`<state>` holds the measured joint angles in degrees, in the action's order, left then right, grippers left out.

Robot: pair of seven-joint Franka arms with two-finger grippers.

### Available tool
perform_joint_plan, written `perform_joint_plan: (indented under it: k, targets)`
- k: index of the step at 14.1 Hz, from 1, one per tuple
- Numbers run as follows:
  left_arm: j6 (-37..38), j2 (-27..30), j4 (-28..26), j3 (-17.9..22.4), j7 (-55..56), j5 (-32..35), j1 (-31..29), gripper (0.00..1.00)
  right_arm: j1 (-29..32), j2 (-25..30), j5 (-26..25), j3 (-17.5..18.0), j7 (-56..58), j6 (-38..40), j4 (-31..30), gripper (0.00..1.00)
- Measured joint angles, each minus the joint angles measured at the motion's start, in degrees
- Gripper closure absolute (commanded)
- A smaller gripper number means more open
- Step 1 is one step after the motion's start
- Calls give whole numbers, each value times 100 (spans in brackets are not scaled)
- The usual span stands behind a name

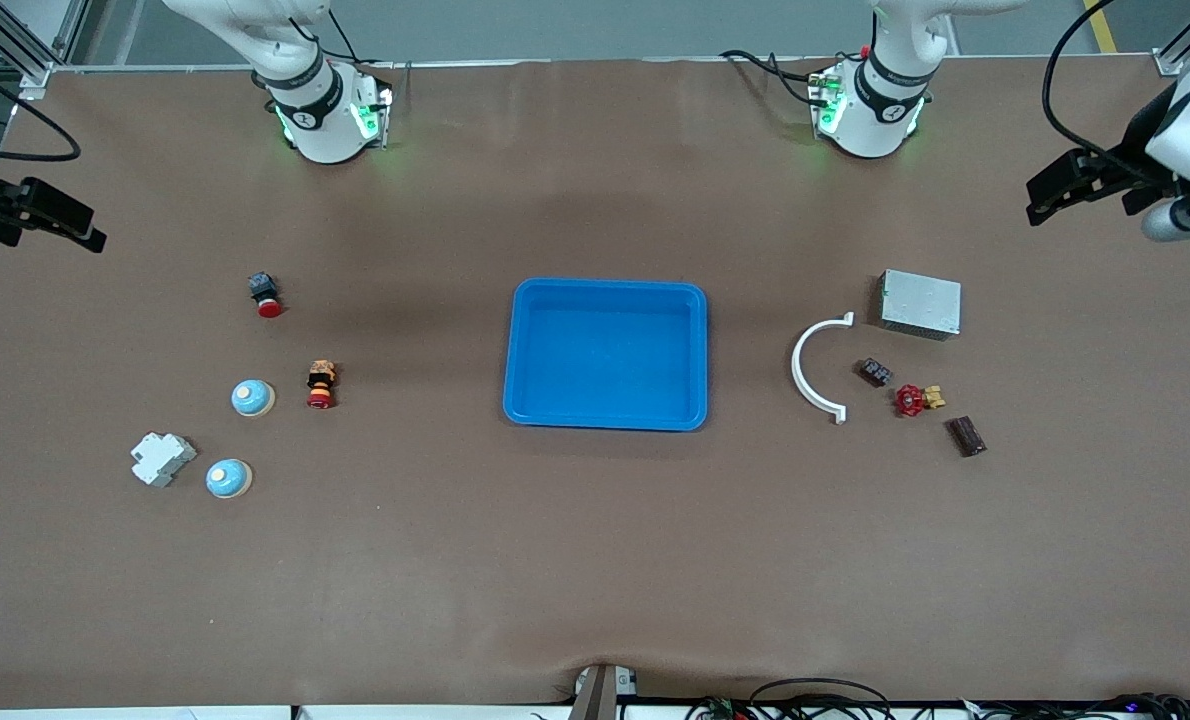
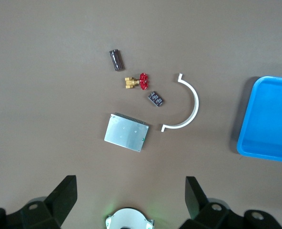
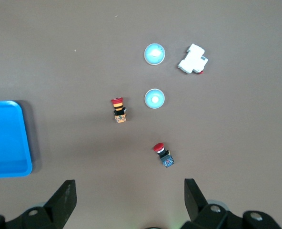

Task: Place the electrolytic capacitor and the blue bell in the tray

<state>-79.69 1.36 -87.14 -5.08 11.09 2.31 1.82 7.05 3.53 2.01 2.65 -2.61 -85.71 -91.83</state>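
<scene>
We see the tray [image 1: 605,355] mid-surface w/ nothing in it. Capacitor [image 1: 965,436], dark cylinder, lies toward left arm's end, near the red valve [image 1: 910,400]. Two blue bells [image 1: 252,398] [image 1: 228,479] sit toward right arm's end. Left claw [image 2: 129,193] and right claw [image 3: 129,193] both up high, jaws wide apart, nothing held, well apart from their items.
</scene>
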Motion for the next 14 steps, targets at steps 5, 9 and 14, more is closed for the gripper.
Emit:
perform_joint_plan:
  k: [5, 9, 14]
  targets:
    - [-388, -218, -727, 10, 38, 0, -113, 0, 75, 0, 0, 1, 4, -977, -1070, 0]
    - [-1252, -143, -1746, 11, 61, 0, -289, 0, 73, 33, 2, 18, 4, -3043, -2784, 0]
    - [-2082, 73, -2704, -133, 780, 1, -282, 0, 73, -65, 2, 36, 4, -4495, -3930, 0]
